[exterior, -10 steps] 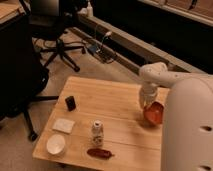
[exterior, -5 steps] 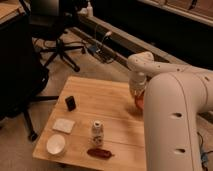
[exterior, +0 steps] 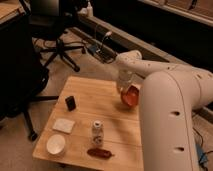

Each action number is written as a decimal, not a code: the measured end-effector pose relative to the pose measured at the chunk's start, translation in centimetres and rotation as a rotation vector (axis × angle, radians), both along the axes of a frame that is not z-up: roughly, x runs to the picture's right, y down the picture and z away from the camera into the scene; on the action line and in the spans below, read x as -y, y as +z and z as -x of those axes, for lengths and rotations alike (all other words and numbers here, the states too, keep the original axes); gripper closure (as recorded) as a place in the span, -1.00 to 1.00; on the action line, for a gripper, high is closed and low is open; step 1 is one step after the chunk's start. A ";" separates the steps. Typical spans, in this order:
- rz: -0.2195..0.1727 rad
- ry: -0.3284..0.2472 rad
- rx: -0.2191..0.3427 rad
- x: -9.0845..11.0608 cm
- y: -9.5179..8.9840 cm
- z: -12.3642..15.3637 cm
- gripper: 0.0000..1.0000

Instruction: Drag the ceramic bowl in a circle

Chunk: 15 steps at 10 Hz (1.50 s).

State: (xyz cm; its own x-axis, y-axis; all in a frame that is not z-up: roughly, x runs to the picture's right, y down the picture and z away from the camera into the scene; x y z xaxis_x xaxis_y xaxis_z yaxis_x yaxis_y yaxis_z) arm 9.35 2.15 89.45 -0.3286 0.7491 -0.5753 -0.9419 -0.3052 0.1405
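Observation:
The ceramic bowl (exterior: pixel 131 95), orange-red with a paler inside, is held up over the right part of the wooden table (exterior: pixel 97 107) and looks tipped up toward me. My gripper (exterior: pixel 125 86) comes down on the bowl's far-left rim and is shut on it. The big white arm (exterior: pixel 165 110) fills the right side and hides the table's right edge and part of the bowl.
On the table's left half lie a small black block (exterior: pixel 71 103), a flat white square (exterior: pixel 63 125), a small white bowl (exterior: pixel 56 144), an upright can (exterior: pixel 97 131) and a red-brown packet (exterior: pixel 100 152). An office chair (exterior: pixel 60 45) and floor cables (exterior: pixel 100 50) lie beyond.
The bowl has moved left and toward the table's far side together with my gripper. The arm has swung further into view and now covers more of the right side.

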 end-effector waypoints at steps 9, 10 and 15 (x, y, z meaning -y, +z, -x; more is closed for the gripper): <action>-0.093 -0.110 0.248 -4.9 -3.8 12.9 1.00; -0.098 -0.113 0.251 -5.6 -4.8 12.9 1.00; -0.075 -0.167 0.270 -12.7 -10.2 12.1 1.00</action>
